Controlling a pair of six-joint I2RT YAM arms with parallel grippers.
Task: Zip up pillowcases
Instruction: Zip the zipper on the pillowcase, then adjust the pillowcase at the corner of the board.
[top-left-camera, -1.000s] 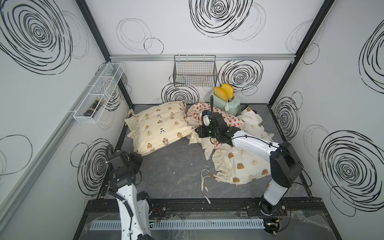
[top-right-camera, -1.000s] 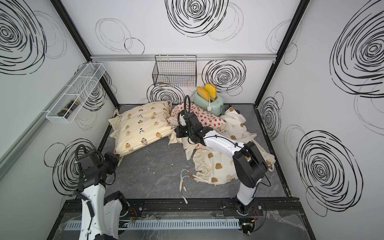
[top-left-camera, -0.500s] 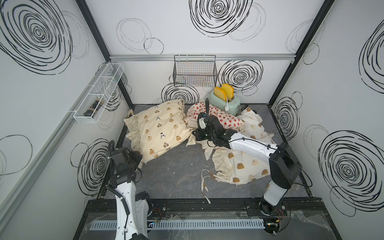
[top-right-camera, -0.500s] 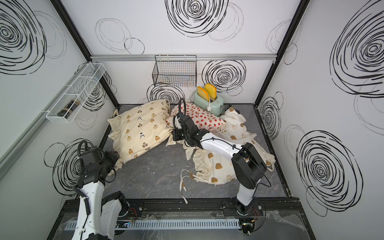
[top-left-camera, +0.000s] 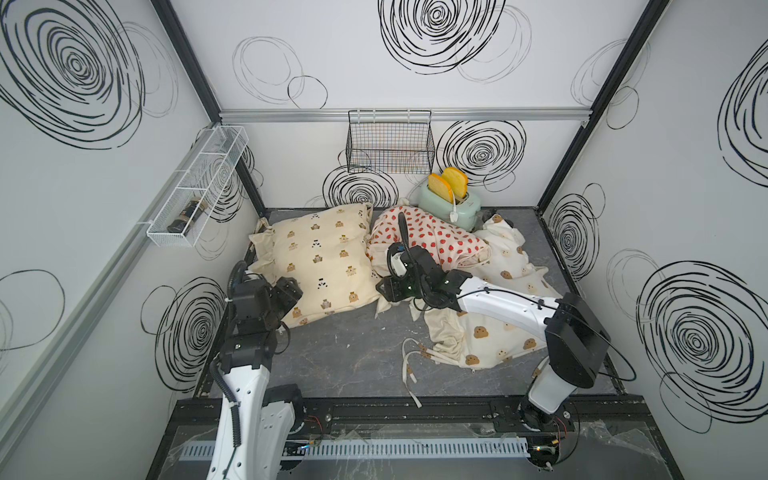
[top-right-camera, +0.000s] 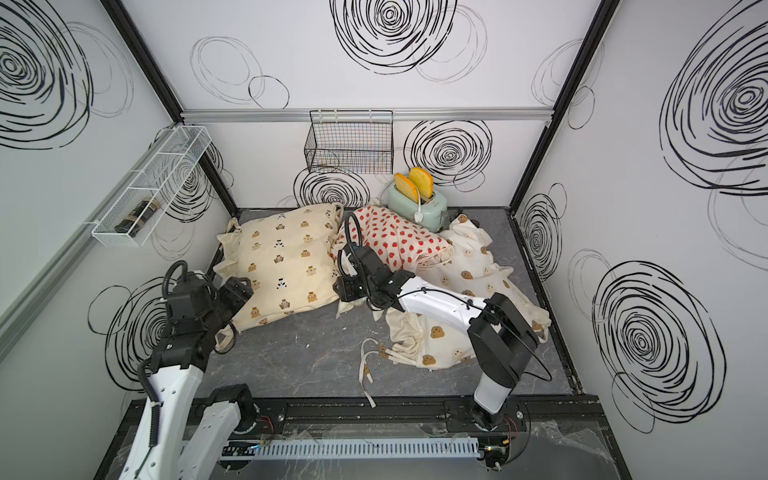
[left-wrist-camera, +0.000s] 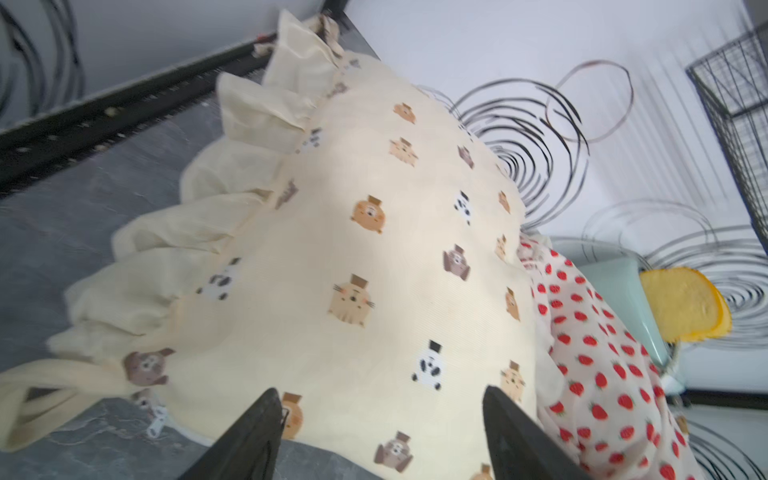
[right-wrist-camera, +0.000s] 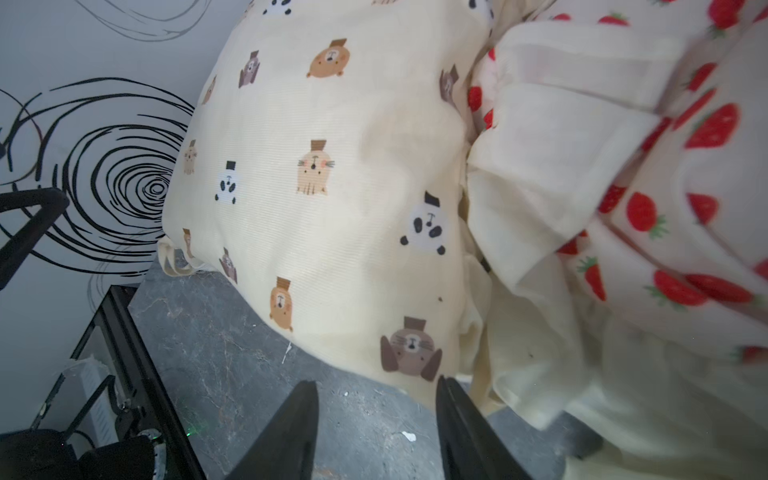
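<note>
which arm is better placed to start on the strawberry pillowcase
Right, likely. The right gripper, open, sits beside the strawberry pillowcase; the left gripper is at the near left corner of the cream pillowcase.

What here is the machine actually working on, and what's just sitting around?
For the job:
cream frilled fabric pillowcase with tiny bears and pandas; white fabric pillowcase with red strawberries; white fabric pillowcase with brown bear heads.

Just lying about:
mint-green toaster holding yellow toast slices; black wire basket on the wall; white wire shelf; dark jar lying in it.

Mint toaster (top-left-camera: 467, 208), toast (top-left-camera: 454, 182) inside — wall-hung wire basket (top-left-camera: 390, 145).
</note>
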